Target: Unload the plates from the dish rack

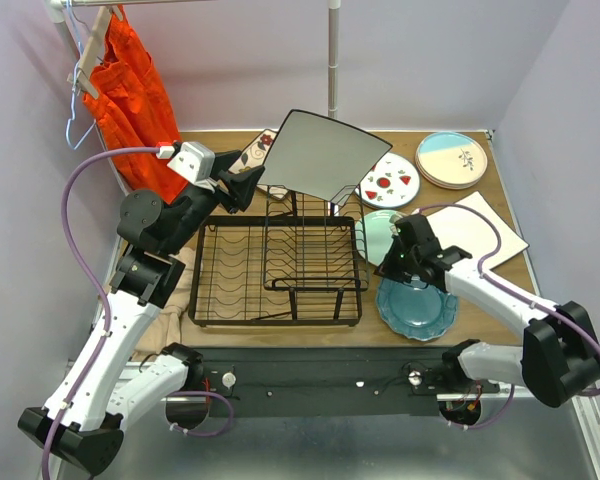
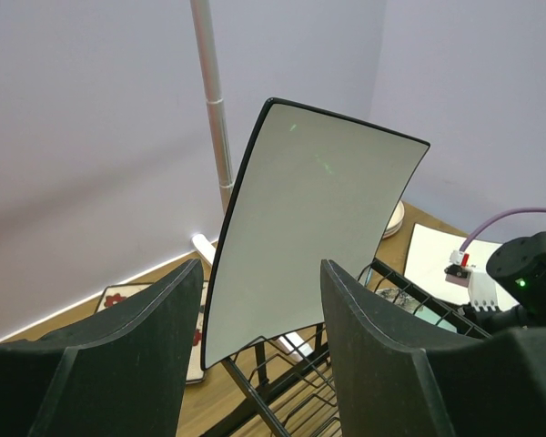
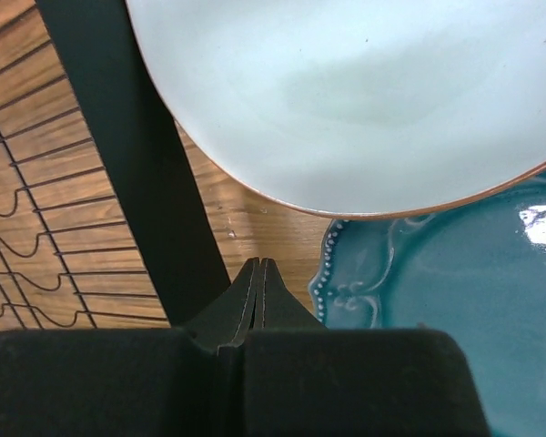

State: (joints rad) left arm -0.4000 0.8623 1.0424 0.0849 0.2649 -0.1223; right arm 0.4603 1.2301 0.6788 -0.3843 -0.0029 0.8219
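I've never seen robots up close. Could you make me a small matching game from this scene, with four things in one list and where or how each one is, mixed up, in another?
Things:
1. white plate
2. teal plate
3. fruit plate
4. right fingers

Places or states:
A. closed, holding nothing
B. lying flat, past the rack's far right corner
C. standing tilted at the rack's far edge
D. lying flat by the rack's near right corner

Pairs: 1-C, 2-D, 3-B, 4-A
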